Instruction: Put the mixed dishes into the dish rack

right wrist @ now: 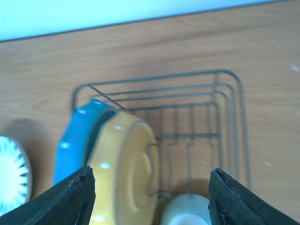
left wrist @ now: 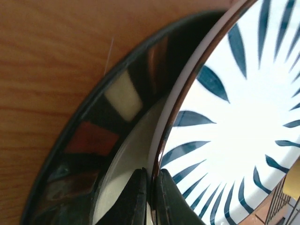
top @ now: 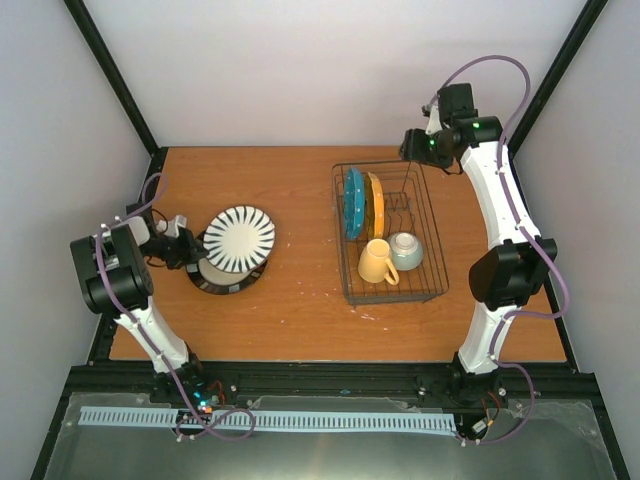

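Black-and-white striped round plate [top: 240, 238] lies left on the wooden table [top: 290, 320], tilted over a dark-rimmed beige plate [top: 222, 284], its rim clenched by the left gripper [left wrist: 151, 197]. Rightward, the dark wire dish rack [top: 395, 299] holds a pale yellow mug [top: 376, 262], a small green bowl [top: 406, 250], then upright teal [top: 352, 203] and orange [top: 374, 205] plates. Above its far end the right gripper [right wrist: 151, 172] hangs released.

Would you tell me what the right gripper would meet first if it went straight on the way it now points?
Probably the empty slots of the dish rack, beside the orange plate; the right gripper is open facing both, so the plate's rim could touch first. Depth unclear.
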Robot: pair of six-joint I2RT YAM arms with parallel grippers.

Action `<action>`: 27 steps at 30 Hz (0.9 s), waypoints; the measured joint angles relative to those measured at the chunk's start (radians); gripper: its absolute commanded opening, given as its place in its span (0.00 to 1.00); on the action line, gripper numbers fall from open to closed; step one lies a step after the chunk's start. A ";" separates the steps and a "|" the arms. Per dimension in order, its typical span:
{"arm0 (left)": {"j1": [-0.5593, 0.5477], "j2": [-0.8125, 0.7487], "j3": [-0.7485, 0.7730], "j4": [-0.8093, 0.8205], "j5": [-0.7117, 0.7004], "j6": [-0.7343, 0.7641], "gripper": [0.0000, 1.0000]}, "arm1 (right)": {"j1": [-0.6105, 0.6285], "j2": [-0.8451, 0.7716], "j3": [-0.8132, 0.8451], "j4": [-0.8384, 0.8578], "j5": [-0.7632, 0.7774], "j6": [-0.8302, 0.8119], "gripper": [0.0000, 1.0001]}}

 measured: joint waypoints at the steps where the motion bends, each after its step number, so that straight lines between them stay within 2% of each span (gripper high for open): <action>1: 0.000 -0.006 0.010 0.001 -0.007 -0.006 0.01 | -0.001 0.000 0.000 0.026 -0.042 0.000 0.68; 9: 0.001 -0.089 0.061 0.051 -0.014 -0.073 0.01 | 0.015 0.062 0.057 0.190 -0.373 0.010 0.68; 16: -0.008 -0.145 0.061 0.079 0.012 -0.112 0.01 | 0.128 0.217 0.112 0.277 -0.638 0.010 0.68; 21: -0.023 -0.184 0.061 0.105 0.040 -0.143 0.01 | 0.228 0.295 0.118 0.306 -0.770 0.019 0.69; 27: -0.083 -0.224 0.081 0.125 0.077 -0.185 0.01 | 0.294 0.338 0.120 0.314 -0.851 0.025 0.68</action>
